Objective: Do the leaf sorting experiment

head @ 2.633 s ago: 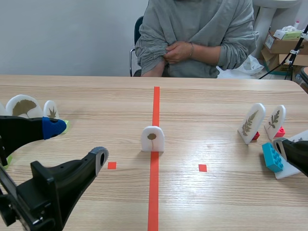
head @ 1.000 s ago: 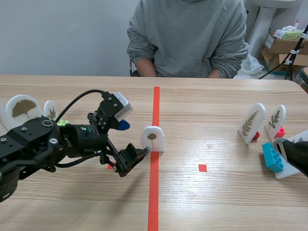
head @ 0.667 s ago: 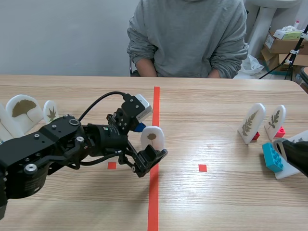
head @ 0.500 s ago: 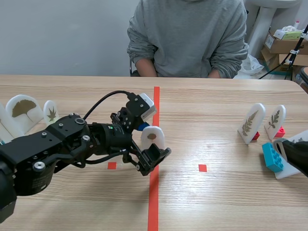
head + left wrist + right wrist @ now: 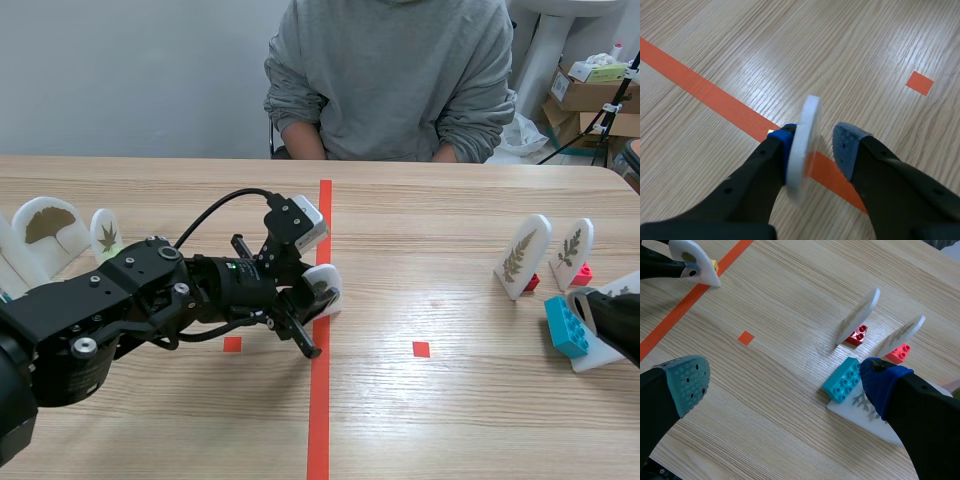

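A small white arched leaf card (image 5: pixel 325 283) stands tilted on the orange centre line (image 5: pixel 320 400). My left gripper (image 5: pixel 315 300) reaches to mid-table and is closing on it. In the left wrist view the card (image 5: pixel 805 135) is edge-on between the drawn-in fingers of my left gripper (image 5: pixel 816 137), with one blue pad (image 5: pixel 784 137) flat against it. My right gripper (image 5: pixel 785 377) hangs open by a teal brick at the right edge. Its dark finger (image 5: pixel 605 320) shows in the scene view.
Two leaf cards (image 5: pixel 42 225) (image 5: pixel 105 232) stand at the far left. Two fern cards (image 5: pixel 522 255) (image 5: pixel 572 250) on red bricks stand at the right, beside a teal brick (image 5: pixel 565 325) on a flat card (image 5: pixel 865 412). A person (image 5: pixel 395 80) sits across the table.
My left arm swung in from the left to the centre card. Its fingers went from wide apart to nearly closed around the card, which now leans over.
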Robot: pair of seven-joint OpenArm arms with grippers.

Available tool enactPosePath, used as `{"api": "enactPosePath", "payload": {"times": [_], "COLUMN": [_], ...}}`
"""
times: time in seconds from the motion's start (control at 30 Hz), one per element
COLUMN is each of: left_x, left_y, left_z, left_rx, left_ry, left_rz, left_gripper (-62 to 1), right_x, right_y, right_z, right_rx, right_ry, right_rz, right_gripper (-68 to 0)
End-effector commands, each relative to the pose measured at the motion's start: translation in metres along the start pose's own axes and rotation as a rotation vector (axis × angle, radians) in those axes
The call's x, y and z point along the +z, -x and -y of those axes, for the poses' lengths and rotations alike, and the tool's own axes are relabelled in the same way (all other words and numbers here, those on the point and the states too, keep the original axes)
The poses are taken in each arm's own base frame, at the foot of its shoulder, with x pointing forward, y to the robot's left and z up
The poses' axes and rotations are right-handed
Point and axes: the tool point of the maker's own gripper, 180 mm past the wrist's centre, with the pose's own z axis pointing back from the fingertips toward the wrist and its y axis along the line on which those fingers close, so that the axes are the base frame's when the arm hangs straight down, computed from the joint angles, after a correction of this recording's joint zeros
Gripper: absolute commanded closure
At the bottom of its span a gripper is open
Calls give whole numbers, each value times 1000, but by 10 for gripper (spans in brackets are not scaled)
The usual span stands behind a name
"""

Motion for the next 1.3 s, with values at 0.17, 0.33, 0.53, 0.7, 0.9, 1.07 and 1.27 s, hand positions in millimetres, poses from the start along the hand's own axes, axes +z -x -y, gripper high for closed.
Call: {"api": "enactPosePath", "payload": {"times": [0.17, 0.33, 0.53, 0.7, 0.9, 1.07, 1.27], "left_x": [-1, -1, -2, 2, 34, 77, 134], "left_y": [-15, -18, -19, -19, -26, -31, -34], "left_z": [-4, -3, -2, -3, 2, 0, -14], "left_rx": [-10, -9, -7, -20, -29, -10, 88], "left_ry": [-6, -5, -2, 5, 32, -46, -231], "left_rz": [39, 57, 63, 60, 102, 155, 234], "left_gripper": [-44, -44, -44, -44, -44, -44, -27], "right_x": [1, 1, 1, 1, 1, 1, 1], "right_y": [-7, -7, -7, -7, -7, -7, -7], "right_z": [2, 2, 2, 2, 2, 2, 2], "right_rx": [14, 14, 14, 14, 14, 14, 14], "right_ry": [-2, -2, -2, -2, -2, -2, -2], "right_rz": [21, 21, 21, 21, 21, 22, 22], "right_gripper": [-615, -615, -615, -615, -615, -615, -615]}}
